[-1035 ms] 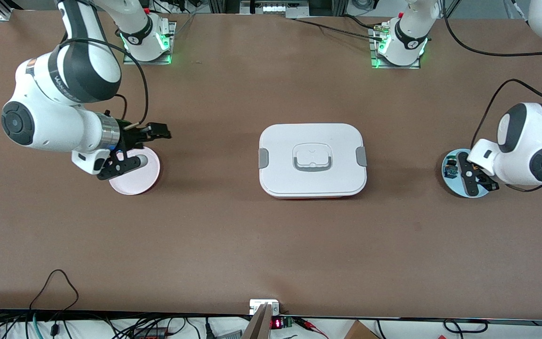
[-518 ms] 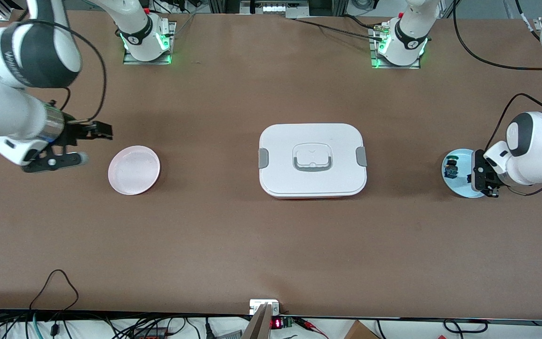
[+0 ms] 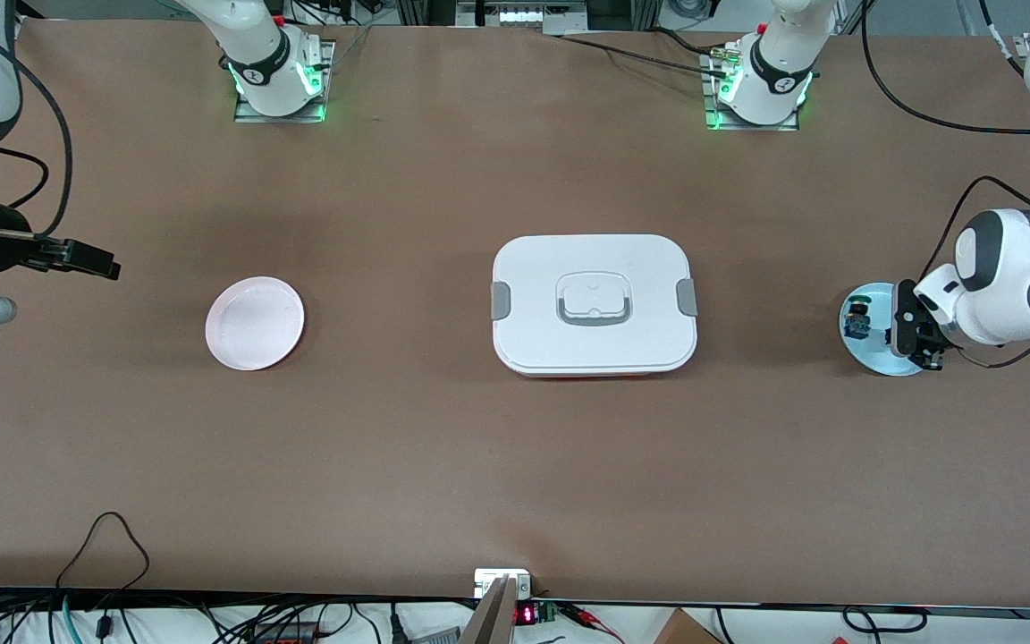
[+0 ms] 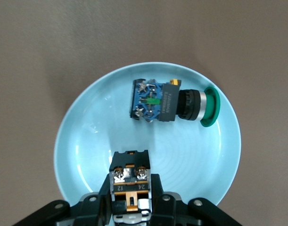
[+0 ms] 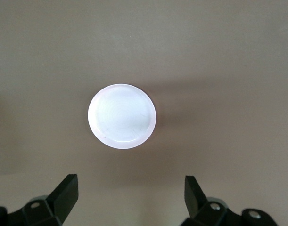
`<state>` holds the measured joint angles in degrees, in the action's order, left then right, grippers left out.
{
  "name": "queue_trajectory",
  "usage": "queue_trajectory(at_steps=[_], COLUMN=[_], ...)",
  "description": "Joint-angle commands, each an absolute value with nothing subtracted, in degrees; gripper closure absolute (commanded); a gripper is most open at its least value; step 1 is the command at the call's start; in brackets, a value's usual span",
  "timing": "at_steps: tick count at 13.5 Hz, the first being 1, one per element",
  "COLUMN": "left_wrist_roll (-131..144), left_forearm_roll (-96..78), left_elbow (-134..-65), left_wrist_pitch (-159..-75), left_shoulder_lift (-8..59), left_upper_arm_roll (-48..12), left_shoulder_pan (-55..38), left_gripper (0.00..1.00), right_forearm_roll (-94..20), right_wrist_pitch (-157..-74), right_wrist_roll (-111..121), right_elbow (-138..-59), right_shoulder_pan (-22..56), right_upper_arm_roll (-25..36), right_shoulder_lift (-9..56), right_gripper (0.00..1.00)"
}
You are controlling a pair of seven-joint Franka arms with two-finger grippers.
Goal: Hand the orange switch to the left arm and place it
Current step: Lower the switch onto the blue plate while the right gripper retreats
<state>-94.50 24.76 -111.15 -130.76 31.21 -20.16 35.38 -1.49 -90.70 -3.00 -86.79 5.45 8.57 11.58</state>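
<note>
Gripping the orange switch (image 4: 129, 181) over the blue plate's (image 4: 78, 155) rim, left end effector (image 4: 129, 207) clamped, right end effector (image 5: 129, 195) spread wide high above the table.

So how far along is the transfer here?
Well along. Done: the left gripper is shut on the orange switch, low over the blue plate where the green switch lies. In hand: nothing visible beyond that grip. Left: setting it down on the blue plate, with the open right gripper up above the bare pink plate.
</note>
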Motion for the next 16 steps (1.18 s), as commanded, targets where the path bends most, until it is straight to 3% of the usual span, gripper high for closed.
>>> queue_trajectory(at_steps=[1, 4, 6, 10, 16], left_wrist_roll=[-94.83, -93.96, -94.22, -93.08, -86.42], left_forearm_roll=[26.37, 28.82, 28.92, 28.83, 25.93], left_elbow=[-111.44, -111.45, -111.36, -110.83, -106.98], left_wrist_pitch=[-132.45, -132.98, -132.89, -130.71, -110.87], left_shoulder_lift=[32.87, 32.87, 33.22, 31.74, 22.17], left_upper_arm_roll=[-20.57, -20.48, -20.65, -20.92, -25.12], left_shoulder_pan=[36.74, 36.65, 36.48, 36.39, 36.13], left_gripper=[1.0, 0.88, 0.0, 0.0, 0.0], right_forearm_roll=[2.62, 1.94, 1.85, 1.93, 1.14], right_wrist_pitch=[-89.39, -88.07, -89.11, -98.86, -92.21], right_wrist_roll=[-3.0, 0.61, 0.44, 0.96, 0.53], right_elbow=[-85.61, -86.13, -89.01, -100.1, -92.38], right_shoulder_pan=[2.64, 1.76, 1.49, 1.32, 2.02], right_upper_arm_roll=[3.7, 4.3, 4.31, 4.31, 3.87], right_shoulder_lift=[11.6, 11.34, 8.72, 1.68, 2.46], right_gripper=[0.0, 0.0, 0.0, 0.0, 0.0])
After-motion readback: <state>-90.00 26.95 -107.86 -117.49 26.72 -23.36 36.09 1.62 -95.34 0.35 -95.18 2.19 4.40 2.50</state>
